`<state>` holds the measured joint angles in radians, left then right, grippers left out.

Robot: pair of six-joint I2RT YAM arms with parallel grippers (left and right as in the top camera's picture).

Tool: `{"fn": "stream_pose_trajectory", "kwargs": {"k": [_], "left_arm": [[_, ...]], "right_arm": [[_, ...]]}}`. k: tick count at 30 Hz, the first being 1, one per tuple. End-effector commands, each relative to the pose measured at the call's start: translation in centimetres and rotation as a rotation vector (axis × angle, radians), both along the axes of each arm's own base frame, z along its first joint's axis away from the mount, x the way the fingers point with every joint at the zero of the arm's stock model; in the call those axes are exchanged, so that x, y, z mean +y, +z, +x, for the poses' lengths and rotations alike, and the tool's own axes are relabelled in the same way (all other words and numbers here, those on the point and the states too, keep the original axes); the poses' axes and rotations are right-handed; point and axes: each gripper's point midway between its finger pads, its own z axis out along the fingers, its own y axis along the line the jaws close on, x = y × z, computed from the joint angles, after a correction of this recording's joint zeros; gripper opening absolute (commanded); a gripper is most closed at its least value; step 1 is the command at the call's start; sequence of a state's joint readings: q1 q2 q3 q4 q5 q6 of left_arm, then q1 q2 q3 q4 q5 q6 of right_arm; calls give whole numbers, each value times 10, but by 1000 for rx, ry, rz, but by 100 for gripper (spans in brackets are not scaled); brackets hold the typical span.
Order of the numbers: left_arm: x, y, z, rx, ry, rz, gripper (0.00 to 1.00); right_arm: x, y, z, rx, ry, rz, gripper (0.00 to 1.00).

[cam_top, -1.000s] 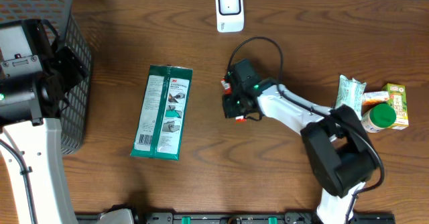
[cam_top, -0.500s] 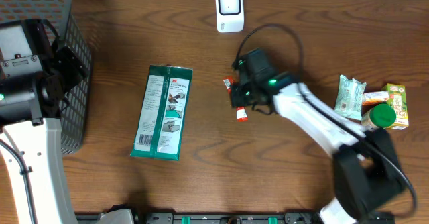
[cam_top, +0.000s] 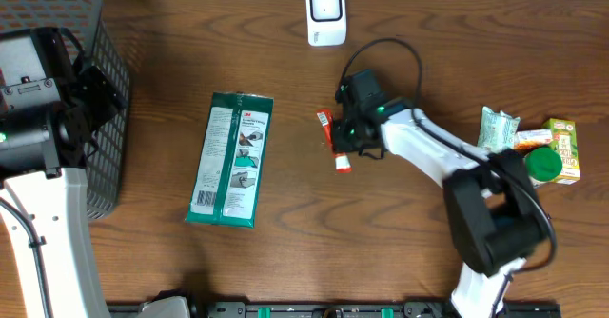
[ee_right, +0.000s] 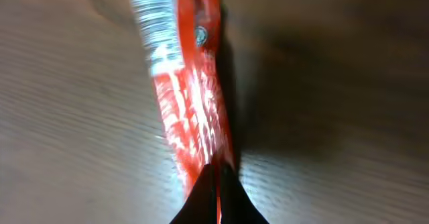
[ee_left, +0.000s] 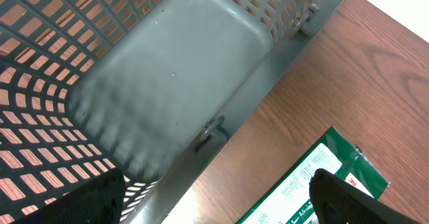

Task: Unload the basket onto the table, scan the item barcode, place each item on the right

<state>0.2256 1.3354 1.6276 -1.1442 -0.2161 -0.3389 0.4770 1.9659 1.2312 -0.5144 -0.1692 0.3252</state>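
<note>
right gripper (ee_right: 218, 192) apparently on red packet (ee_right: 182, 96)

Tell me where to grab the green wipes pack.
Probably grip the green wipes pack across its narrow middle, coming straight down from above: it lies flat on the table, and both long edges are free for the jaws.
</note>
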Motion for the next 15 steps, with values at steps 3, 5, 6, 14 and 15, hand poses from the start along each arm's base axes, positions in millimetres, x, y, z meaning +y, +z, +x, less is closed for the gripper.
{"fn": "stream_pose_trajectory", "kwargs": {"k": [3, 5, 6, 14, 15], "left_arm": [[3, 2, 0, 2, 4, 15, 88], [3, 2, 0, 3, 4, 15, 88], [3, 2, 0, 3, 4, 15, 88], [3, 2, 0, 3, 4, 15, 88], [3, 2, 0, 2, 4, 15, 88]], "right_arm": [[7, -27, -17, 71, 40, -22, 1], [9, -19, -13, 53, 38, -12, 1], [9, -13, -9, 39, 34, -5, 1], [16, 68, 25, -174, 13, 98, 4], [18, 69, 27, -184, 15, 104, 3]]}}
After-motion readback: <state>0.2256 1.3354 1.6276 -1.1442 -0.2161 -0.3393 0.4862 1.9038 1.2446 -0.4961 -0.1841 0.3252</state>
